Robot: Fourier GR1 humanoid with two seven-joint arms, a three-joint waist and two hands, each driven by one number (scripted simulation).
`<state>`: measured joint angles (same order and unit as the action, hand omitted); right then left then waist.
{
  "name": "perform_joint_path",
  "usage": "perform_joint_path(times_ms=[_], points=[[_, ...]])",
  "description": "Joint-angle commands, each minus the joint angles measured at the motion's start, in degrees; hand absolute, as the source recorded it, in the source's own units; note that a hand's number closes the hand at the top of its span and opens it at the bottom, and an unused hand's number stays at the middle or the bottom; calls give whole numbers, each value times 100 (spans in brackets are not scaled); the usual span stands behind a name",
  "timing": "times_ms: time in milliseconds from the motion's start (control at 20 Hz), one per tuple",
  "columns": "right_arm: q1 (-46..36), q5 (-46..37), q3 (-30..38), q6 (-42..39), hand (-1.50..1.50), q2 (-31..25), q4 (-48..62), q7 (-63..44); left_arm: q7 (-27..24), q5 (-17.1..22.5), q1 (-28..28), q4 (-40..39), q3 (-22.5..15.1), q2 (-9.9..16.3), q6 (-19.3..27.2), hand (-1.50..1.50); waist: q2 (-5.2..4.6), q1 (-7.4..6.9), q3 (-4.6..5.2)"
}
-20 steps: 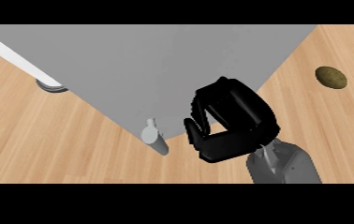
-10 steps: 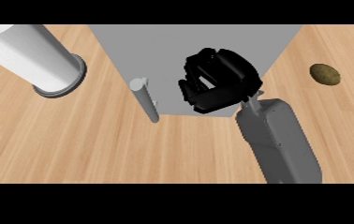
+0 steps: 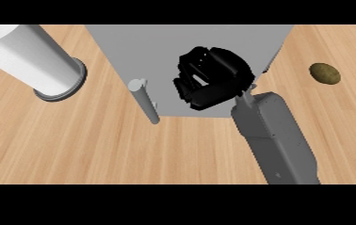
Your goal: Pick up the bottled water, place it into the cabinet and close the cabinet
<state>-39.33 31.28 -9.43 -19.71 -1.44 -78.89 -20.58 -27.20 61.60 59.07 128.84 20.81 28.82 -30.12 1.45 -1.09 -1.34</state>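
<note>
Fingers (image 3: 198, 76) of right hand (image 3: 212, 78) curled, nothing visibly held, over one grey cabinet (image 3: 139, 50), one handle (image 3: 144, 99), one bottle (image 3: 38, 61)

**Room round the cabinet: tight at centre, open below**

Grey cabinet (image 3: 139, 45) fills the upper middle. Right hand (image 3: 212, 78), fingers curled, sits over its lower right part w/ forearm running down to the lower edge, so that side is blocked. Cabinet handle (image 3: 146, 99) sticks out at lower left of the box. White cylinder (image 3: 38, 61) stands upper left, near the cabinet. Small brown object (image 3: 325, 73) lies far right, apart. Bare wooden counter (image 3: 90, 148) at lower left is free.
</note>
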Motion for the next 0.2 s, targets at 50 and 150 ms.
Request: perform_joint_path(times_ms=[50,150], points=[[-1191,61,185,467,150,137,1058,251,228,151,-320,-19,16,147,141,-150,-219,-165,137],[-1172,112,337,319,150,136,1106,140,301,150,-139,178,69,46,162,-150,-204,-173,133]])
